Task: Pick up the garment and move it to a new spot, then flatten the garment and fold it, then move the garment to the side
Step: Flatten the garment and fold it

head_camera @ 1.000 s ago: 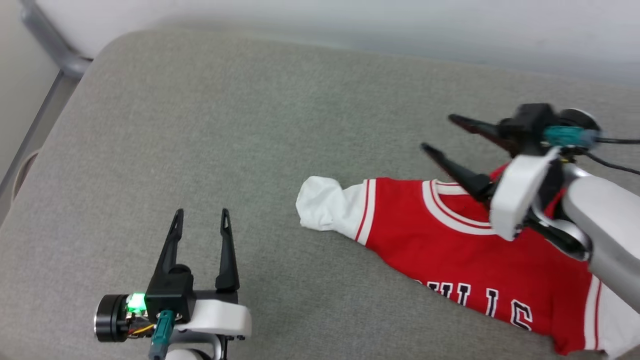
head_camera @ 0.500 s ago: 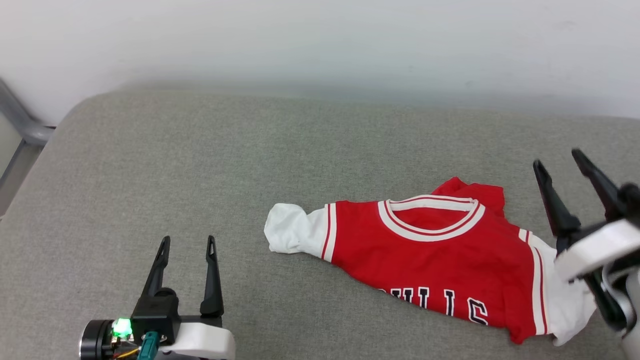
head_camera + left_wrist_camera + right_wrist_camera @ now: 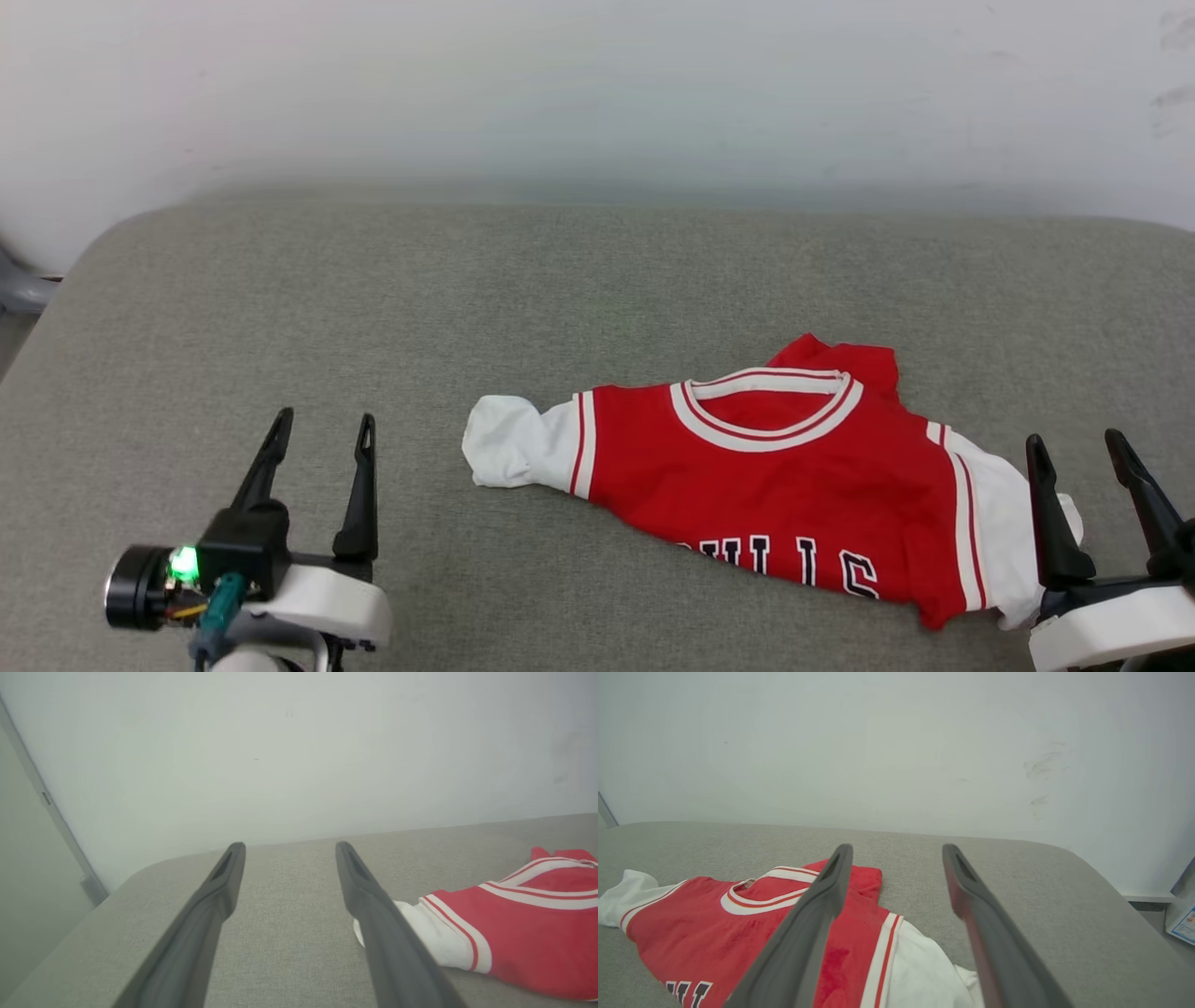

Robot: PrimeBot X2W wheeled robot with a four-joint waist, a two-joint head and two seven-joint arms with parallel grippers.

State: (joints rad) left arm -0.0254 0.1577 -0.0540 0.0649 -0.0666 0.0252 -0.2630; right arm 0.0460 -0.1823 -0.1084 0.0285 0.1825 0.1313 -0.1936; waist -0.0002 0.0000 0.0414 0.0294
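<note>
Withdrawal of the right pincer from over the collar to four o'clock of the garment, open and empty like the left pincer, left it rumpled on the grey cushion, likely released for flattening.

Head looks down; low wrists share garment.

Garment between both hands, on cushion
</note>
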